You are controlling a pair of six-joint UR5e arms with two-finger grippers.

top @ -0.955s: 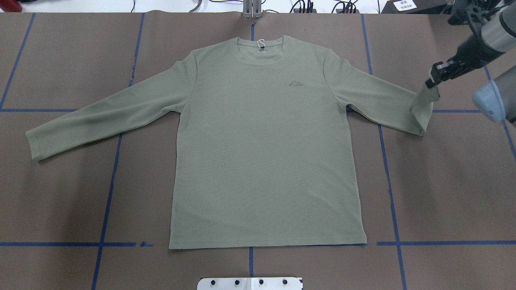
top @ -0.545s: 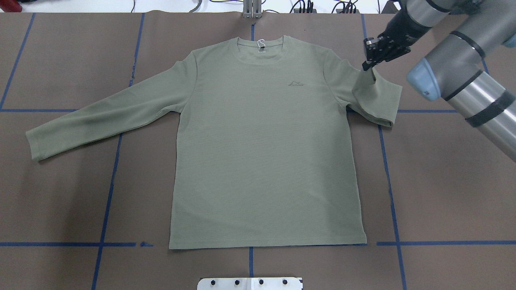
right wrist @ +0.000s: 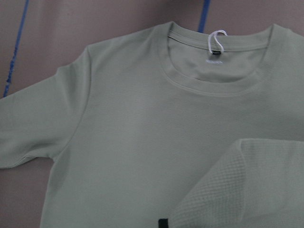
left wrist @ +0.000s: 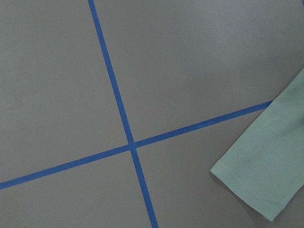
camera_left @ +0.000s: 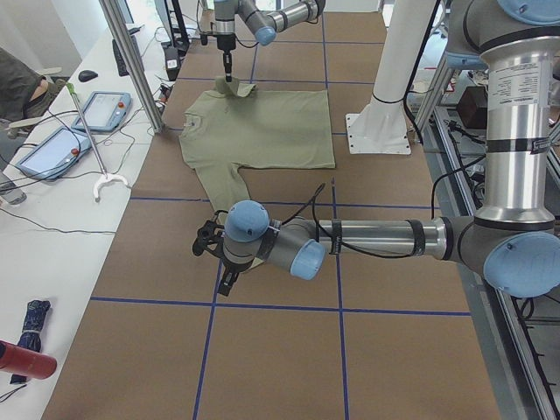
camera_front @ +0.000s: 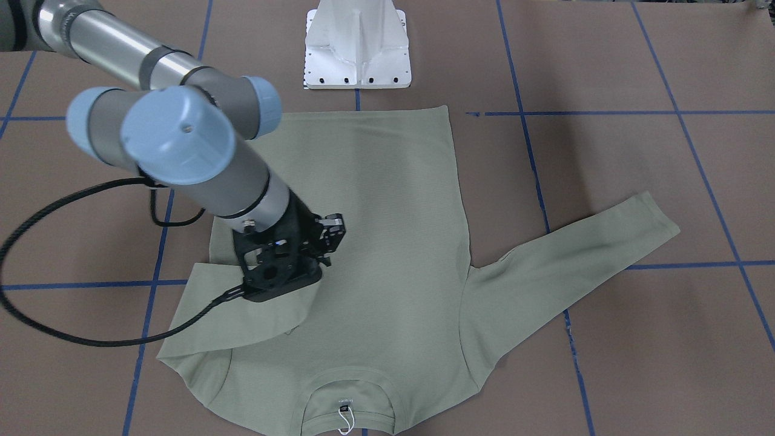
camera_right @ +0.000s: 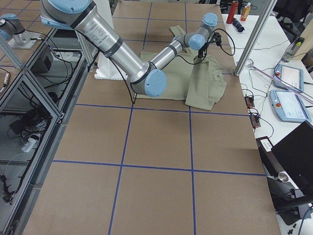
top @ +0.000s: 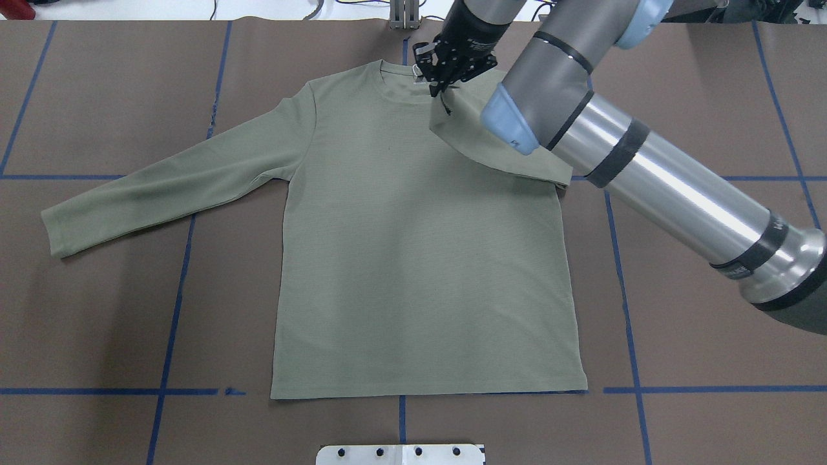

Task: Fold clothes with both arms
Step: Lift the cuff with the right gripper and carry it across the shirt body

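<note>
Overhead: sage-green long-sleeved knit shirt (top: pixel 413 258) lies flat, front up, on the brown paper-covered bench (top: pixel 711 323). Right hand (top: pixel 444 95) is pinched closed on the right sleeve cuff (top: pixel 447 111), lifted over the chest just below the ribbed collar (top: pixel 397 95).

Front-facing: sleeve drapes slack, diagonal. No containers seen on the bench.

Exterior left: left hand (camera_left: pixel 217 258) is low by the outstretched left sleeve (camera_left: pixel 223 184); open or closed, cannot tell.

Left wrist: cuff end only, no fingers.

Risk, judged: a high or off-line release leaves the sleeve skewed or bunched.
</note>
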